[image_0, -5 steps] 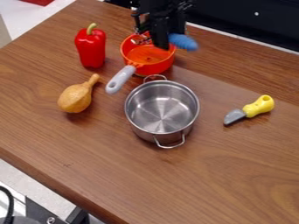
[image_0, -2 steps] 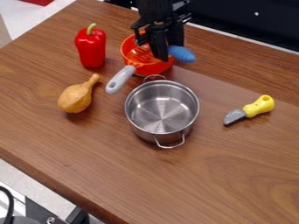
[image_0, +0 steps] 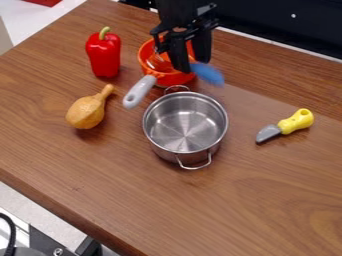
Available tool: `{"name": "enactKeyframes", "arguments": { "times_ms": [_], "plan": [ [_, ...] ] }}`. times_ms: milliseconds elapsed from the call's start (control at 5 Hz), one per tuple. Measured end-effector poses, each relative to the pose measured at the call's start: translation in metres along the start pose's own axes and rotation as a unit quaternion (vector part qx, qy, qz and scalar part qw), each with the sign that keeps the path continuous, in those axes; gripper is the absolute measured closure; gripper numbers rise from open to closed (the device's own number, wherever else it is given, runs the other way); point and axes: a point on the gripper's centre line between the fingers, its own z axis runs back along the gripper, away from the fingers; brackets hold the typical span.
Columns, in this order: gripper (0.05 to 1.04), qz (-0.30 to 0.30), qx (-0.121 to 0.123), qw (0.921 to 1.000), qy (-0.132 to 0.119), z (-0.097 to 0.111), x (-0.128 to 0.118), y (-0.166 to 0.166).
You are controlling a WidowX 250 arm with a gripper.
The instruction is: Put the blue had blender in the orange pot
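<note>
The pincer [image_0: 192, 65] is spread, apparently gripping nothing; the blender [image_0: 208, 74] has its wires inside the orange pot [image_0: 172, 79]. Its handle juts past the rim, and that overhang could tip it onto the tabletop [image_0: 267, 190].

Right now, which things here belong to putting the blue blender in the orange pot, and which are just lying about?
Part of the job:
blue-handled blender
orange pot
claw, at the orange pot

Just lying about:
red pepper
metal pot
yellow-handled knife
tan, narrow-necked thing
</note>
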Motion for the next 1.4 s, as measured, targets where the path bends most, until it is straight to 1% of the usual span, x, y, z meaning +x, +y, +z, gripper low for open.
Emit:
{"name": "enactKeyframes", "arguments": {
  "times_ms": [200, 400, 800, 1000, 1200, 1400],
  "plan": [
    [0.133, -0.001, -0.007, 0.9999, 0.013, 0.007, 0.001, -0.001],
    [0.083, 0.0, -0.003, 0.9998, 0.019, 0.007, 0.003, -0.002],
    [0.083, -0.006, 0.0, 0.9994, 0.033, 0.009, 0.0, -0.002],
    [0.083, -0.038, 0.002, 0.9988, 0.032, 0.009, -0.006, -0.004],
    [0.083, -0.115, -0.025, 0.9927, 0.025, 0.027, -0.019, -0.005],
    [0.083, -0.226, -0.014, 0.9738, -0.018, 0.031, -0.032, 0.003]
  ]
}}
